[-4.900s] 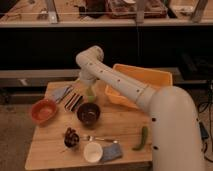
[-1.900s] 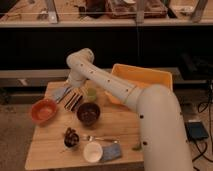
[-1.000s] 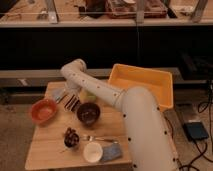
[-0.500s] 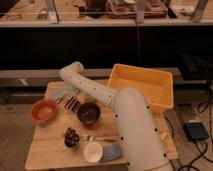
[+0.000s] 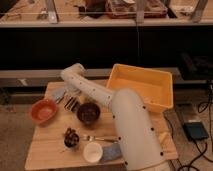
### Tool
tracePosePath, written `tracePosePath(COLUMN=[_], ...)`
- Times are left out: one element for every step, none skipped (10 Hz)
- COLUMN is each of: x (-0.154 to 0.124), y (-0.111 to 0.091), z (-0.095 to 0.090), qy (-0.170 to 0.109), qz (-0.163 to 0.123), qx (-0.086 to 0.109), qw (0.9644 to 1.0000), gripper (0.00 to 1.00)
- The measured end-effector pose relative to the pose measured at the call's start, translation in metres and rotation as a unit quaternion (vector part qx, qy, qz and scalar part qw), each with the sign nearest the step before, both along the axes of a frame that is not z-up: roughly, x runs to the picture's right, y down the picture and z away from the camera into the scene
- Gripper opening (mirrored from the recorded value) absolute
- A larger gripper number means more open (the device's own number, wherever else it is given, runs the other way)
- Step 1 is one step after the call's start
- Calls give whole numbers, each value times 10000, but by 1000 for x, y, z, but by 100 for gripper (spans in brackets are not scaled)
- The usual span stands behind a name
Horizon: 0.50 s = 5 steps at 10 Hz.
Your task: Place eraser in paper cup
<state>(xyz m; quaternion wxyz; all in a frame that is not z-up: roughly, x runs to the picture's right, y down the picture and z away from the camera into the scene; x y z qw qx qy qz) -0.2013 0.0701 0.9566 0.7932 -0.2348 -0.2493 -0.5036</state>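
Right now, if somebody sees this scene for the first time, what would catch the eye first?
The big white arm stretches across the wooden table from the front right, and its hand is at the back left, close by the striped eraser. A bright yellow bin sits at the right side of the table, and the small white paper cup stands near the front edge.

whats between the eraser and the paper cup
Camera view: a fork lies between the eraser and paper cup, dark brown bowl and a dark clump flanking the line. The gripper is by the eraser.
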Motion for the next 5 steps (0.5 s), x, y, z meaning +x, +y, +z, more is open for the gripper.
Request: tracePosePath(x=[0,1,0,1,0], y=[0,0,0,0,-1], z=[0,1,0,-1,-4], qy=[2,3,-1,-9,-18], qz=[-2,-4,-9,-17,-30], qx=[-11,-16,-20,-15,-13], qw=[10000,10000,10000,10000,10000], gripper=[44,42,42,42,42])
